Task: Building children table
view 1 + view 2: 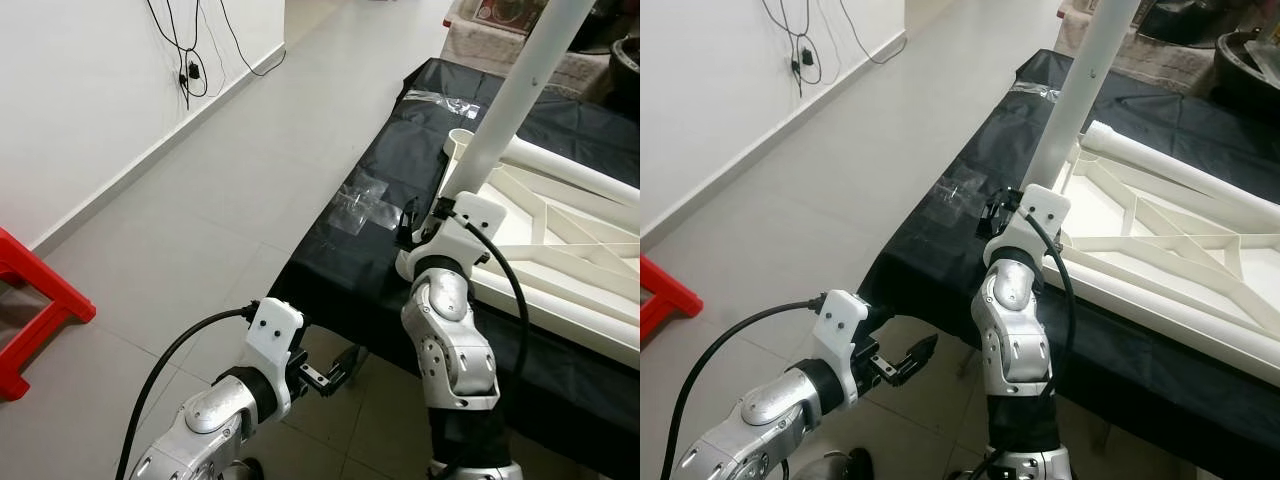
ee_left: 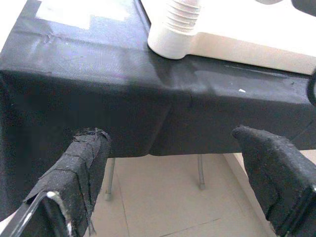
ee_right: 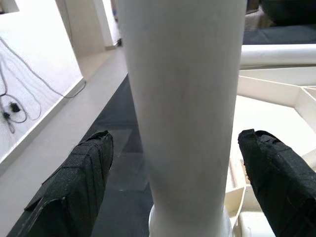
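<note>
Right gripper (image 3: 173, 187) fingers spread around upright leg (image 1: 520, 90), not touching. Left gripper (image 2: 182, 182) released below worktop (image 1: 370, 240) edge. Red stool (image 1: 30, 300) at left.

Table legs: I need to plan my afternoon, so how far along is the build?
One white leg stands upright in a corner of the upturned tabletop. The right claw is open around that leg. The left claw hangs open below the black-covered bench. Another leg lies unfitted.
</note>
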Robot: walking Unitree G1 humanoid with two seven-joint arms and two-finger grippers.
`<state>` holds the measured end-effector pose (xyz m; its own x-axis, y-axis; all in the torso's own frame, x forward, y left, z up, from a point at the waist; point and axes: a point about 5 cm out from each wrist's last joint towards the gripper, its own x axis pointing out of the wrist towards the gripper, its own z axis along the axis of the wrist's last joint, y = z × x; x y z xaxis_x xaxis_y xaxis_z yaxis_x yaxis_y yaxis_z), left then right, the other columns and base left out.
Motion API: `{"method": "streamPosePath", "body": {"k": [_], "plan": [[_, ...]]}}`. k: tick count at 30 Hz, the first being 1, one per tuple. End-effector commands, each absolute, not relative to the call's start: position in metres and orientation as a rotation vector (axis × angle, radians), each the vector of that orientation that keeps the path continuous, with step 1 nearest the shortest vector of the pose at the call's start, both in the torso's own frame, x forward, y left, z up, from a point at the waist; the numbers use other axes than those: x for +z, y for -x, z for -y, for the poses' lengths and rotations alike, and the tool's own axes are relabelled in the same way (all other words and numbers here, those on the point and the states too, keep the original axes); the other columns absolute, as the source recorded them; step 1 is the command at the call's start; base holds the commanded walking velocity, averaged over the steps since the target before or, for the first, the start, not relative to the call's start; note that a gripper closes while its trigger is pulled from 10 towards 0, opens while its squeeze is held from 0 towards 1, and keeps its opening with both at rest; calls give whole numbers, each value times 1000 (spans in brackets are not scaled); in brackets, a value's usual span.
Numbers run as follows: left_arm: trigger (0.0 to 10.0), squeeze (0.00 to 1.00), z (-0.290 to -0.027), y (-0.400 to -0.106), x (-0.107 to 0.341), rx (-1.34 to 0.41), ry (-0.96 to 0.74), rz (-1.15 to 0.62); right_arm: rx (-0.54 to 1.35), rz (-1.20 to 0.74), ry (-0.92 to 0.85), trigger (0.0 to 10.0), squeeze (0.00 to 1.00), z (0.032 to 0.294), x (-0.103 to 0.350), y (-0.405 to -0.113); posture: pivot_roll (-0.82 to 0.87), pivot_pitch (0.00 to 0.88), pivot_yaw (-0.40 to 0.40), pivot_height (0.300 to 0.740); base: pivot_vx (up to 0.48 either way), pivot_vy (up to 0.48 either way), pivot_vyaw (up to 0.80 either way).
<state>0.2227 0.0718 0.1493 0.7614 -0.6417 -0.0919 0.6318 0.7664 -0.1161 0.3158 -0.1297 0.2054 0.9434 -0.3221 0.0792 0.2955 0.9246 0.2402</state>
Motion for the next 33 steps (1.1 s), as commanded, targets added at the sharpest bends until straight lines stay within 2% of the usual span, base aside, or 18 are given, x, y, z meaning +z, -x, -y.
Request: {"method": "streamPosePath", "body": {"k": [1, 17, 19, 21, 24, 26, 29, 31, 33], "plan": [[10000, 0, -71, -223, 146, -698, 83, -138, -306, 90, -237, 10000, 0, 128, 200, -310, 164, 158, -64, 740, 0, 0, 0], [10000, 0, -70, -237, 138, -690, 76, -139, -175, -3, -164, 10000, 0, 141, 177, -280, 127, 115, -56, 740, 0, 0, 0], [10000, 0, -69, -240, 137, -689, 78, -136, -98, -33, -149, 10000, 0, 152, 168, -263, 112, 101, -51, 740, 0, 0, 0], [10000, 0, -69, -240, 137, -689, 78, -136, -98, -33, -149, 10000, 0, 152, 168, -263, 112, 101, -51, 740, 0, 0, 0], [10000, 0, -67, -243, 135, -689, 77, -133, -47, -57, -153, 10000, 0, 166, 160, -253, 113, 92, -51, 740, 0, 0, 0], [10000, 0, -67, -245, 135, -687, 71, -128, -40, -53, -144, 10000, 0, 187, 153, -248, 117, 84, -51, 740, 0, 0, 0], [10000, 0, -67, -245, 135, -687, 71, -128, -40, -53, -144, 10000, 0, 187, 153, -248, 117, 84, -51, 740, 0, 0, 0], [10000, 0, -67, -246, 134, -679, 64, -125, -36, -30, -123, 10000, 0, 207, 153, -251, 120, 71, -52, 740, 0, 0, 0], [10000, 0, -67, -246, 133, -676, 61, -125, -29, -17, -119, 10000, 0, 212, 155, -253, 120, 71, -52, 740, 0, 0, 0]]}}
